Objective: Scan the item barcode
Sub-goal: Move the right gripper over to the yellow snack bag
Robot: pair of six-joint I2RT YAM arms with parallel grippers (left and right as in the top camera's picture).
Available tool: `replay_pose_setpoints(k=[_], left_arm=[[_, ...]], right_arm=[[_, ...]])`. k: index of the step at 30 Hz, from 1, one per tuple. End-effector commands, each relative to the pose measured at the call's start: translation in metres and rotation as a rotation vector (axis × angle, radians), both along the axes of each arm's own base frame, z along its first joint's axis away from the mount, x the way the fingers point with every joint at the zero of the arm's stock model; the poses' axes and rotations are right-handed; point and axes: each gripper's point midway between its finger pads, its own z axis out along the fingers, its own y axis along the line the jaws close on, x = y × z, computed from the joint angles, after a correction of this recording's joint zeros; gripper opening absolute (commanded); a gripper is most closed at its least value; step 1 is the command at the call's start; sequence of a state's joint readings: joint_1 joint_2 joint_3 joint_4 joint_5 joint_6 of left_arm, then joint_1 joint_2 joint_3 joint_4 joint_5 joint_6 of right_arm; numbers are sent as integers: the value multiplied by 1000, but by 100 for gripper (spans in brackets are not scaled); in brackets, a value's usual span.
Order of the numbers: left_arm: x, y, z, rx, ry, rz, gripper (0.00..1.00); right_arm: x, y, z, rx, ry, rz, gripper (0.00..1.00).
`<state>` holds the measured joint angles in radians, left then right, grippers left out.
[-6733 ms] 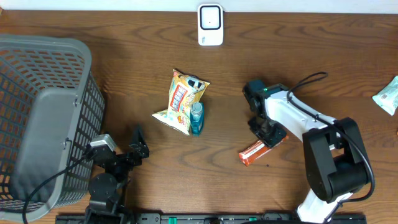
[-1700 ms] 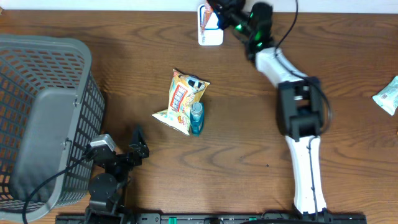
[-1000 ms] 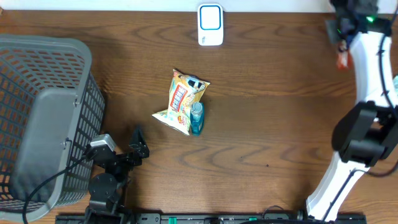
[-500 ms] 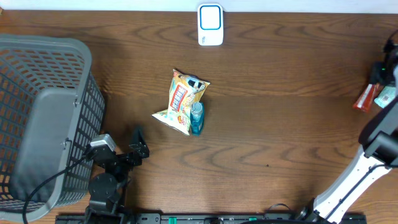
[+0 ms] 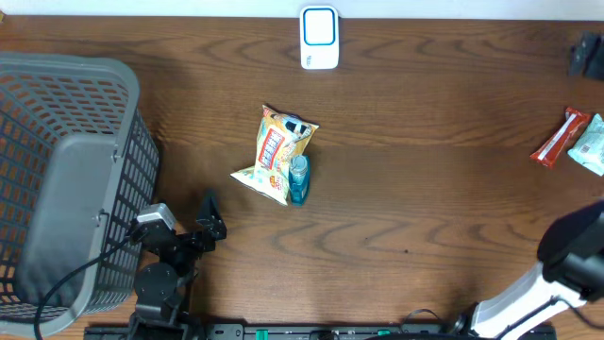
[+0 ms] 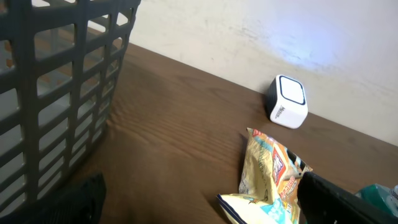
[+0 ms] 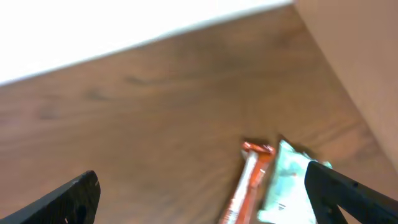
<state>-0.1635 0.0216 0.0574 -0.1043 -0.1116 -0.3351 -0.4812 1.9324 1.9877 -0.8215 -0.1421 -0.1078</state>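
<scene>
- Two sets spread wide, empty: left fingers (image 6: 84,198), right fingers (image 7: 71,198).
- On table (image 5: 425,198), right edge: orange snack bar (image 5: 550,148) just beside pale green packet (image 5: 591,144).

Print on the snack bag (image 5: 276,151) and scanner (image 5: 319,38) is too small to read

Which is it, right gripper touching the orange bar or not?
Apart. Overhead view shows bare table between the right gripper and the orange bar.

dark wood table (image 5: 425,189), pale wall (image 6: 249,31)
</scene>
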Motion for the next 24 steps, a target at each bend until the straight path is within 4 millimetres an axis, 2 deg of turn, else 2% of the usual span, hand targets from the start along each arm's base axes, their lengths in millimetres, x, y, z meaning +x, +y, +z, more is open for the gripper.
replay_pose_setpoints(k=[1, 3, 6, 9, 13, 18, 24], left_arm=[[0, 3, -15, 21, 40, 15, 98], [0, 3, -15, 21, 40, 15, 98], [0, 3, -15, 20, 40, 15, 98], [0, 3, -15, 21, 40, 15, 98], [0, 3, -15, 21, 40, 15, 98], [0, 3, -15, 21, 40, 15, 98], [0, 3, -15, 21, 40, 15, 98]], right_arm=[[-2, 39, 51, 13, -105, 44, 99], [-5, 62, 73, -3, -144, 85, 99], [-13, 95, 97, -12, -177, 144, 99], [-19, 126, 108, -10, -186, 200, 99], [-25, 164, 102, 66, -149, 232, 99], [-36, 203, 81, 202, -51, 214, 99], [-48, 248, 68, 257, 30, 282, 99]])
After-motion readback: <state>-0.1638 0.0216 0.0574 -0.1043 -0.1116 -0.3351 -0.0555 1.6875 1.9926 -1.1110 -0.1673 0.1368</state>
